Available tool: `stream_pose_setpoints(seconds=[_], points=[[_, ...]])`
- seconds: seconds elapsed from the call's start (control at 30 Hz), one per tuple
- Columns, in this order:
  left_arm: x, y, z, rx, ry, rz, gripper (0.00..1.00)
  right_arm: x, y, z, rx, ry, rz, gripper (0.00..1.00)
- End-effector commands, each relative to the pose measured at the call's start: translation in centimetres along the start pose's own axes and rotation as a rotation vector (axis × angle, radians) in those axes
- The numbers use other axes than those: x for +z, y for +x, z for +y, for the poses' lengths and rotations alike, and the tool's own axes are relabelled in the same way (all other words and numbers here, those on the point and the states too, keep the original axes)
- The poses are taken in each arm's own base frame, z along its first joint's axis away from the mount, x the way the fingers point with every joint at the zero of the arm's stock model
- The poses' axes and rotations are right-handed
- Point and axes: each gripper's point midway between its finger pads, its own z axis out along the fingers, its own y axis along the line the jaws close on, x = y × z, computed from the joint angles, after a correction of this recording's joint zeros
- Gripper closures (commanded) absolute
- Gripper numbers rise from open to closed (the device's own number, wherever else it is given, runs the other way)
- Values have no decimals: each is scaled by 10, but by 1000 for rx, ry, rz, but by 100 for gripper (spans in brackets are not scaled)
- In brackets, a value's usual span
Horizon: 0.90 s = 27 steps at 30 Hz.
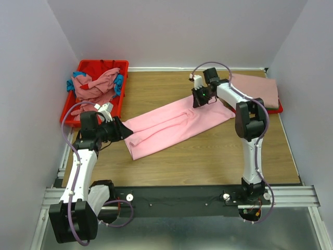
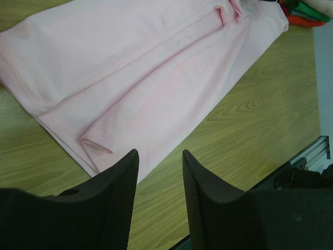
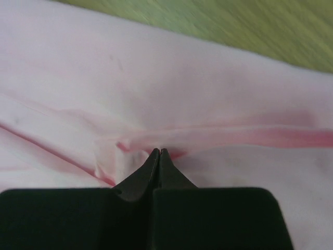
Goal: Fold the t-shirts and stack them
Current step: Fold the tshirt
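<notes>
A bright pink t-shirt (image 1: 177, 125) lies folded into a long strip, running diagonally across the wooden table. My left gripper (image 1: 127, 130) is open and empty, just off the strip's near left end; in the left wrist view the gripper (image 2: 160, 156) hovers over bare wood beside the shirt (image 2: 145, 73). My right gripper (image 1: 200, 101) is over the strip's right half, well in from the end. In the right wrist view it (image 3: 159, 151) is shut with its tips on a puckered fold of the pink cloth (image 3: 208, 94).
A red plastic bin (image 1: 101, 65) at the back left holds a heap of dusty rose and teal shirts (image 1: 93, 86). A folded dusty rose shirt (image 1: 257, 86) tops a stack at the back right; green and red layers (image 2: 307, 13) show there. Walls close in on three sides.
</notes>
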Motion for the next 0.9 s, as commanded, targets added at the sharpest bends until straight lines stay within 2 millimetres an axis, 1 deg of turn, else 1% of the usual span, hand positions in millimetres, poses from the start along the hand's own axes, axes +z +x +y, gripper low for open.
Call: stream_pose_setpoints(seconds=[0.0,0.03,0.1,0.13,0.17,0.27,0.3,0.33,0.37,0.4,0.43,0.47,0.5,0.53,0.57,0.6,0.63,0.67,0.7,0.73,0.77,0.8,0.83,0.87], points=[[-3,-5,-3,34,2,-17,53,15,-30,21,-60,-17,-36,94],[-3,-4,-3,32,1,-15,53,16,-40,29,-76,-21,-53,94],[-3,-4,-3,32,1,-14,53,23,-44,32,-81,-24,-53,94],[-2,-4,-2,32,-1,-11,53,24,-48,37,-88,-27,-58,93],[-2,-4,-2,31,-2,-12,53,23,-51,37,-88,-26,-63,92],[-2,-3,-1,25,-5,-11,53,20,-53,41,-103,-30,-69,91],[-2,-3,0,22,-10,-12,53,18,-51,42,-107,-31,-65,91],[-1,-2,0,16,-11,-11,53,4,-58,46,-127,-27,-88,91],[0,1,4,-6,-24,-8,53,-2,-60,53,-154,-56,-99,89],[2,5,6,-21,-27,6,53,-6,-51,62,-168,-93,-91,86],[4,10,6,-32,-26,23,53,-29,-59,86,-237,-191,-140,77],[7,16,7,-49,-26,47,53,-39,-56,100,-272,-253,-153,73],[11,24,6,-59,-21,81,53,-45,-35,115,-280,-331,-126,69],[13,26,9,-76,-33,88,53,-53,-29,129,-307,-395,-137,66],[16,30,10,-72,-51,105,57,-73,-32,147,-360,-466,-187,63],[19,34,11,-80,-67,121,58,-76,-23,153,-358,-492,-183,62],[22,38,6,-81,-69,140,60,-78,-17,156,-359,-507,-180,62],[27,44,3,-62,-90,158,65,-76,-2,158,-350,-513,-157,62],[31,47,0,-75,-103,175,71,-80,1,158,-358,-501,-157,62],[33,51,0,-74,-118,188,73,-80,5,156,-362,-488,-148,62],[37,58,-2,-53,-139,210,78,-75,17,152,-356,-468,-118,62],[40,61,0,-53,-162,223,82,-75,20,151,-357,-462,-112,62],[42,67,6,-62,-196,254,88,-75,25,150,-353,-459,-105,61],[43,70,10,-63,-220,267,90,-74,31,150,-348,-458,-92,61]])
